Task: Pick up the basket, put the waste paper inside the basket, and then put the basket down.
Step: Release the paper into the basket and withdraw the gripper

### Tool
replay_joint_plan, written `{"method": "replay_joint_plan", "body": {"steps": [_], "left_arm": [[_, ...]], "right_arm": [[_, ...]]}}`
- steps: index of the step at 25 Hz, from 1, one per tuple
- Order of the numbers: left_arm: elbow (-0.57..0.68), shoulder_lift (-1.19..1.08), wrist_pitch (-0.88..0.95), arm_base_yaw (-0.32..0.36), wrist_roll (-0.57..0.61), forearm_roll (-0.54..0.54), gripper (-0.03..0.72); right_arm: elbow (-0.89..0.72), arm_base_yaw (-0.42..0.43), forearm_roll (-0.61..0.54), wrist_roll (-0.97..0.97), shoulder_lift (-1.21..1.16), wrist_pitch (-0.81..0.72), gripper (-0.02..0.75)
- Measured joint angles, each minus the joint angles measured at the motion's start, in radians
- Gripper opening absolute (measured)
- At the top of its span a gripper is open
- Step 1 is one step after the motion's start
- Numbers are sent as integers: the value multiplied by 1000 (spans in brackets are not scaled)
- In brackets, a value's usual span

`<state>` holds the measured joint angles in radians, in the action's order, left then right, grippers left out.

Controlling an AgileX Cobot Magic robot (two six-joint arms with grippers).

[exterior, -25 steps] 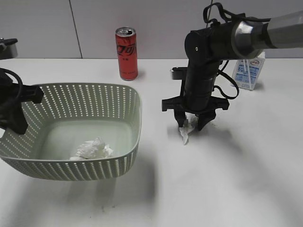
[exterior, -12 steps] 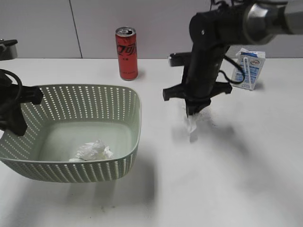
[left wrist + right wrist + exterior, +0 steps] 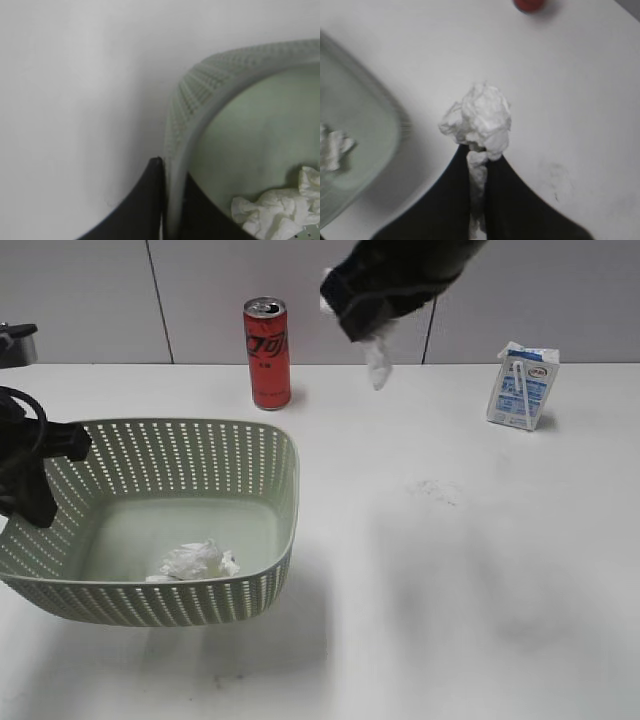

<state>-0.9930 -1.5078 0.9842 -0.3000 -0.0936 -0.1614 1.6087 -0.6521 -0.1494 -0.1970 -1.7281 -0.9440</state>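
White wad (image 3: 479, 119) clamped in my right jaws, raised to clear the rim | left jaws pinched on basket (image 3: 150, 510) wall, held off the desk (image 3: 480, 570) as target.

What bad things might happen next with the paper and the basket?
The right pincer pinches only a thin tail of the paper wad, high over the table, so it may slip out and miss. The left pincer grips just the basket rim, so the basket may tilt.
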Motion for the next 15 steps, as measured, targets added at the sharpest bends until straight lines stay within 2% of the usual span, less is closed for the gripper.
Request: {"method": "replay_joint_plan", "body": {"steps": [5,10,11,13,15], "left_arm": [[0,0,0,0,0,0,5],[0,0,3,0,0,0,5],[0,0,4,0,0,0,5],[0,0,9,0,0,0,5],[0,0,17,0,0,0,5]], "right_arm": [[0,-179,-75,-198,24,21,13],[0,-299,-92,-247,-47,109,36],[0,-309,-100,-249,-65,112,77],[0,-321,-111,-255,-98,109,227],[0,-322,-112,-258,-127,107,439]]}}
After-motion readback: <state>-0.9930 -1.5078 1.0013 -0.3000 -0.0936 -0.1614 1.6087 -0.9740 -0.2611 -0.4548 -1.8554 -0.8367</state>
